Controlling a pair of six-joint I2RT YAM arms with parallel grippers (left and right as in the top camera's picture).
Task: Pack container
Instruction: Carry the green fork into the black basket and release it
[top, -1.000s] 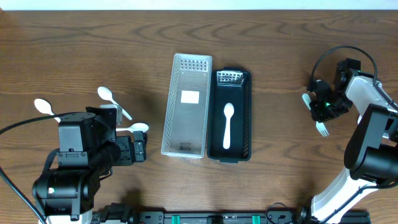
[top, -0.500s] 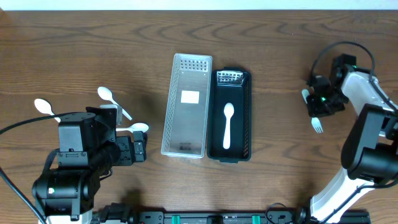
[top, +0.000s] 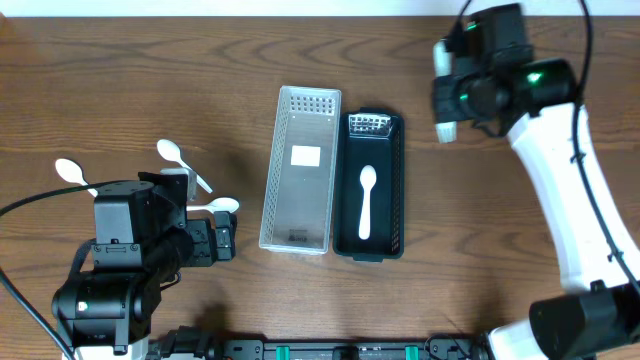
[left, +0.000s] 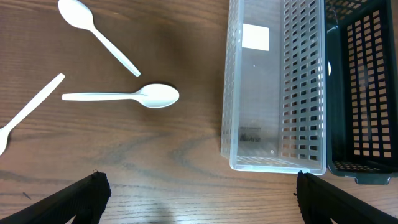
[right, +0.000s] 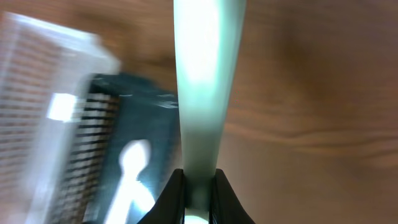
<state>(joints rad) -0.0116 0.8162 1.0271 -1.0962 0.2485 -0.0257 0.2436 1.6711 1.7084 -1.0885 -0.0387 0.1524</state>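
My right gripper (top: 447, 104) hangs high over the table, just right of the black container's (top: 398, 190) far end. It is shut on a white plastic fork (right: 202, 93), whose handle runs up from between the jaws in the blurred right wrist view; a white tip (top: 445, 131) pokes out below the gripper. One white spoon (top: 366, 200) lies in the black container. The clear container (top: 300, 170) stands beside it on the left. My left gripper (left: 202, 200) is open wide over bare wood, near three loose white spoons (left: 124, 96).
The loose spoons lie left of the clear container (left: 273, 87), one (top: 180, 160) angled, one (top: 70, 172) at the far left, one (top: 222, 205) closest to my left gripper (top: 222, 238). Something shiny and grid-like sits at the black container's far end (top: 368, 124).
My right arm has swung from the table's right side up and left toward the black container, carrying the fork off the wood. The left arm has not moved.
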